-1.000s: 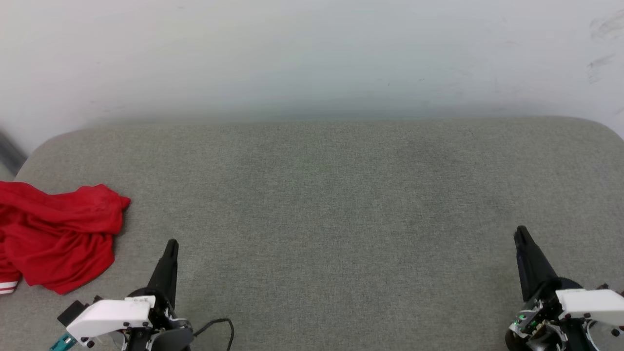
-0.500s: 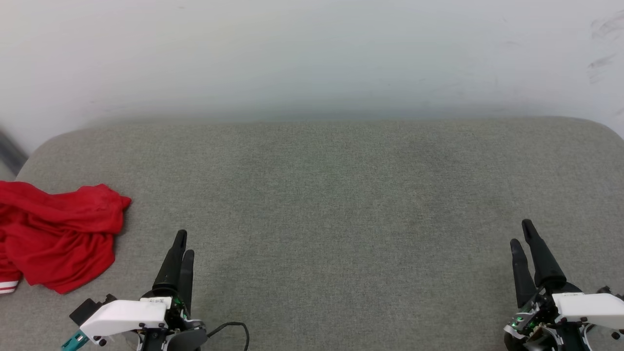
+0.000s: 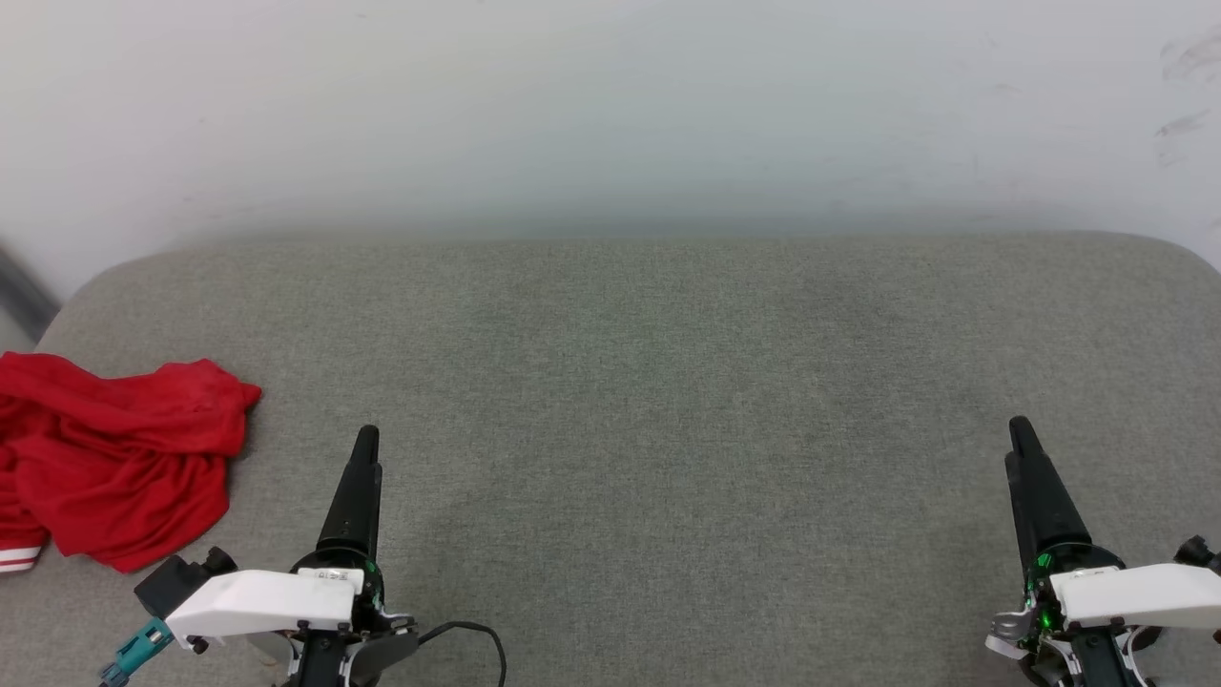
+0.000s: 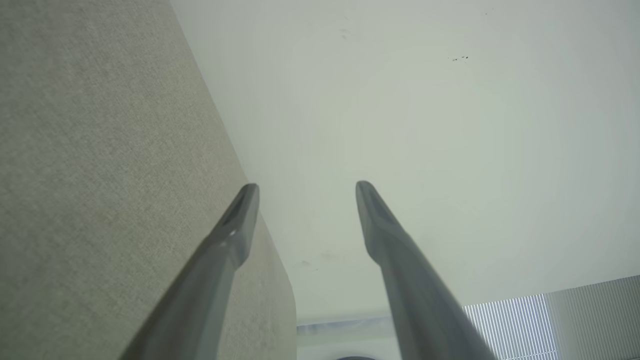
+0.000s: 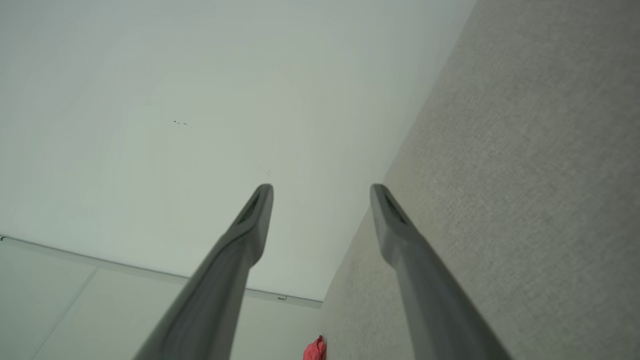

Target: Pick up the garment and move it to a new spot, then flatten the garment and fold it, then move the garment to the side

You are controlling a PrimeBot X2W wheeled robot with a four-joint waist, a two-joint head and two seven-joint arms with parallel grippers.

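Head view has the garment (image 3: pixel 119 458) lying crumpled on the grey padded surface (image 3: pixel 668 382), at about 8 o'clock in the picture, with its left part cut off by the picture's edge. It is bright red cloth in loose folds, and at its 7 o'clock corner a piece of white trim (image 3: pixel 17 558) with red stripes shows. At about 4 o'clock from the garment, near it but not touching it, the left gripper (image 3: pixel 365 441) points toward 12 o'clock above the surface. On its white housing (image 3: pixel 258 601) sits a small label (image 3: pixel 329 575) with dark print, too small to read, and a black cable (image 3: pixel 477 639) curls out at its 3 o'clock side. From the head the two fingers stand in line, so the gap is hidden; the left wrist view shows the left gripper (image 4: pixel 306 192) spread wide with nothing between its fingers. Well apart from the garment, at 4 o'clock in the head view, the right gripper (image 3: pixel 1019 431) points to 12 o'clock too, with a green light (image 3: pixel 1045 563) at its base. The right wrist view shows the right gripper (image 5: pixel 322 192) spread wide as well and holding nothing, and a small red bit of the garment (image 5: pixel 315 350) at 6 o'clock. The white wall (image 3: pixel 610 114) rises behind the surface at 12 o'clock.
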